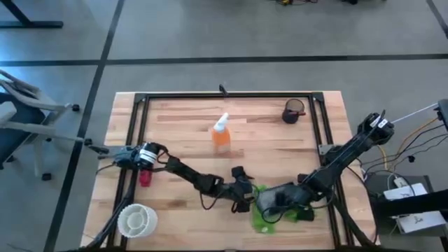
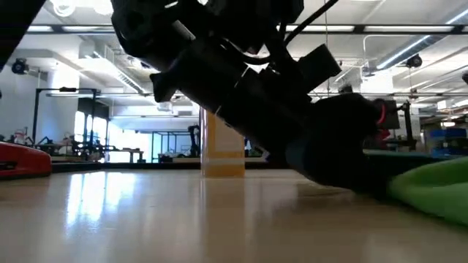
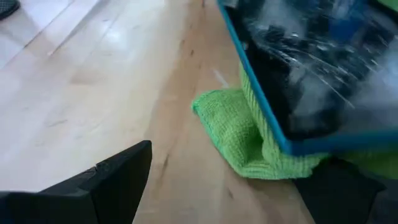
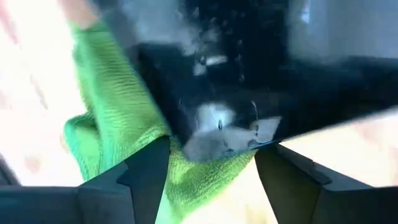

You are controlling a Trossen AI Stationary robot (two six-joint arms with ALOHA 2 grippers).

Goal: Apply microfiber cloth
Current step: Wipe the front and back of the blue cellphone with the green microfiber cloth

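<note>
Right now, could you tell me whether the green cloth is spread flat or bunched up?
Bunched. The microfiber cloth lies in thick folds on the table, partly under the dark tablet.

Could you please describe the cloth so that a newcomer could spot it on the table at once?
On the wooden table, look along the near edge, where the two arms meet. The cloth lies crumpled there under a dark tablet. It is the only lime-green thing.

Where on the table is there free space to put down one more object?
Bare wood lies between the orange spray bottle and the dark cup, and along the far edge left of the bottle. The near edge is crowded: both end effectors, left and right, meet at the microfiber cloth.
</note>
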